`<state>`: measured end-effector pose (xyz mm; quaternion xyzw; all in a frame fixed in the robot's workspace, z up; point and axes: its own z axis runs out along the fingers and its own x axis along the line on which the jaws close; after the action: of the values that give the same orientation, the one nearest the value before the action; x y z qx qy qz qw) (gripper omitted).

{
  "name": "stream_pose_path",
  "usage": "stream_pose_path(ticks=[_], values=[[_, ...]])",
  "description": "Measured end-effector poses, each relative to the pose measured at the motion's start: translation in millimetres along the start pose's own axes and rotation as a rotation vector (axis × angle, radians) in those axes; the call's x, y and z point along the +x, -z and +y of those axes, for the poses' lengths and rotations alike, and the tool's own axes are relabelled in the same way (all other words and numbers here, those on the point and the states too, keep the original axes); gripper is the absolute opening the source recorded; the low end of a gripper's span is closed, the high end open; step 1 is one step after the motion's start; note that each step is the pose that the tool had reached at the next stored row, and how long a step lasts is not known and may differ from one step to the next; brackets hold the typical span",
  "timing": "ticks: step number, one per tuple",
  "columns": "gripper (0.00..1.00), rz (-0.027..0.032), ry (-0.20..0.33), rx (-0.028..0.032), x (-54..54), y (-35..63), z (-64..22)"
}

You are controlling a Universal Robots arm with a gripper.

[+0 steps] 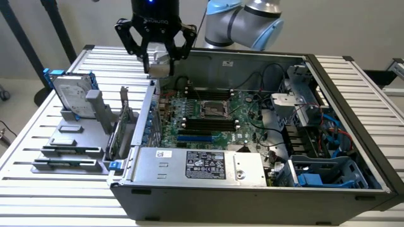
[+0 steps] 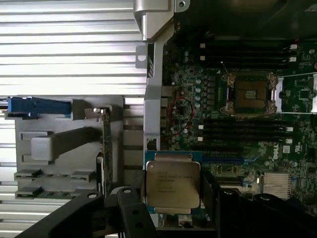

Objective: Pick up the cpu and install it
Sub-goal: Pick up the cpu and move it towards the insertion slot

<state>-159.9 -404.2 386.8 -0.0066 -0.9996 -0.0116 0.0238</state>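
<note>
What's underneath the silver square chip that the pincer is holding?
The small silver square chip sits in the pincer above the green motherboard, which shows around it. The patch straight below is covered by the chip.

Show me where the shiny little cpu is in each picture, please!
Exterior view: the cpu hangs in the pincer, above the open computer case's far corner on the exterior view's left.
Wrist view: the cpu sits in the pincer's grip, its shiny top facing the camera.
Shared landmark: the square socket in the middle of the green board.
</note>
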Motion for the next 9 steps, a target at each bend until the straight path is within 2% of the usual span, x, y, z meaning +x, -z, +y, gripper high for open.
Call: stream_pose_path(ticks=[9], values=[[0.55,-0.0001,0.0,0.0,-37.4,-3.8,17.9]])
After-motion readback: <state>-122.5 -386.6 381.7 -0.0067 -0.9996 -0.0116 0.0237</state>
